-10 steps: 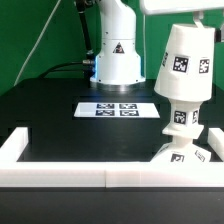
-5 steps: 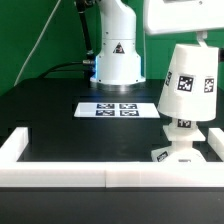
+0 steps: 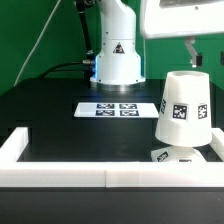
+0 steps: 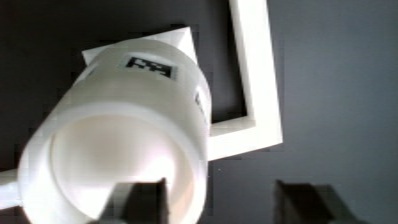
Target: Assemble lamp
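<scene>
From the exterior view I see the shade point(image 3: 183, 108) sitting low over the base point(image 3: 180, 154) at that view's right, near the white rail point(image 3: 100, 180); my arm hangs above it, one finger point(image 3: 191, 52) showing. At the wrist, the claw point(image 4: 228, 200) stands nearly closed, seemingly gripping the shade over the black worktop point(image 4: 338, 60).
</scene>
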Motion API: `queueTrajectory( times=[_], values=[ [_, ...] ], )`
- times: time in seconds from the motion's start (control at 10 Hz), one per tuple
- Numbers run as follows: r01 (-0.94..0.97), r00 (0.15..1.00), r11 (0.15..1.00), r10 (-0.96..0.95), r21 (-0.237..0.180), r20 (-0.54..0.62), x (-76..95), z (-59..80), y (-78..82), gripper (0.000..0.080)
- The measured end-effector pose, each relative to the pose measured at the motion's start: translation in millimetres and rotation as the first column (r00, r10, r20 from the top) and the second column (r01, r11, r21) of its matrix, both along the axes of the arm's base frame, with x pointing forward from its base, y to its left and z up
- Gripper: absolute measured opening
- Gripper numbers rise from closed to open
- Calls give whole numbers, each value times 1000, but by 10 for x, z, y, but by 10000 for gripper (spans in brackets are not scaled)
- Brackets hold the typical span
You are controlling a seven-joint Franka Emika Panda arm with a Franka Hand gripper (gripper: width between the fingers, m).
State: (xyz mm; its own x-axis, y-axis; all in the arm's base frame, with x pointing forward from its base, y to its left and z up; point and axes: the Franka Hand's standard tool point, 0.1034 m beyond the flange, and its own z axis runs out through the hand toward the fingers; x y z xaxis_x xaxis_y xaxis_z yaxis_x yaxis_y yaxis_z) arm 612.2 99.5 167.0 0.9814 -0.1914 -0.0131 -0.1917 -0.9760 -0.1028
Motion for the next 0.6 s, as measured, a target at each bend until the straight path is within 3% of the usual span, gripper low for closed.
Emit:
queueTrajectory(
  times=[0.2, 0.3, 0.4, 0.6],
  values=[
    [18, 1000, 1000, -18, 1, -19, -19, 21, 8, 546],
    [36, 999, 999, -36, -1, -37, -46, 39, 14, 546],
    [58, 996, 998, -59, -19, -65, -64, 94, 26, 666],
    [49, 995, 995, -57, -93, -85, -40, 260, 123, 689]
  ],
)
